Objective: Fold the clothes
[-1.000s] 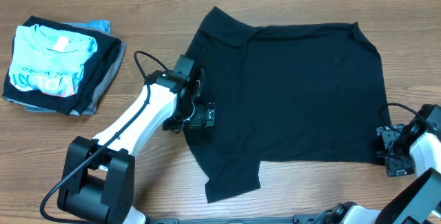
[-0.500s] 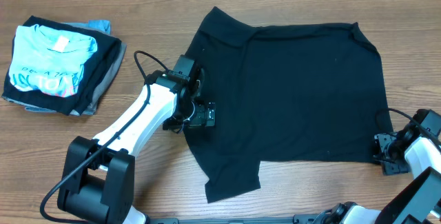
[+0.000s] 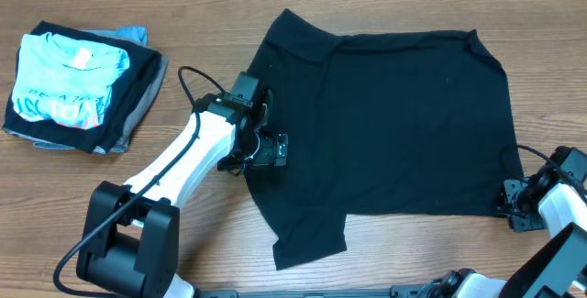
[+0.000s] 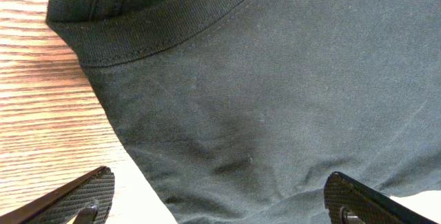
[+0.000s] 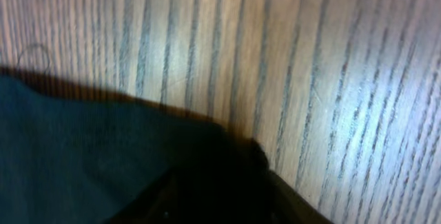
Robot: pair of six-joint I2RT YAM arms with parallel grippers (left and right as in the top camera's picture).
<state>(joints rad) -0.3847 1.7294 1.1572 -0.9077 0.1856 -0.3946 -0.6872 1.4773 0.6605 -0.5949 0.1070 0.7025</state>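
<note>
Pose: left arm (image 3: pixel 179 165) stretches diagonally up-right from its base, left gripper (image 3: pixel 272 149) low, jaws spread wide apart. The right arm (image 3: pixel 561 208) is barely in view at the right edge; right gripper (image 3: pixel 515 204) low, jaw state unclear.

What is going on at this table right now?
Two robot arms are working on a black T-shirt spread out on the wooden table. The left gripper sits wide open over the shirt's edge near the collar. The right gripper is at the shirt's near right corner; whether it has closed on the fabric is unclear. A pile of folded clothes lies apart.
</note>
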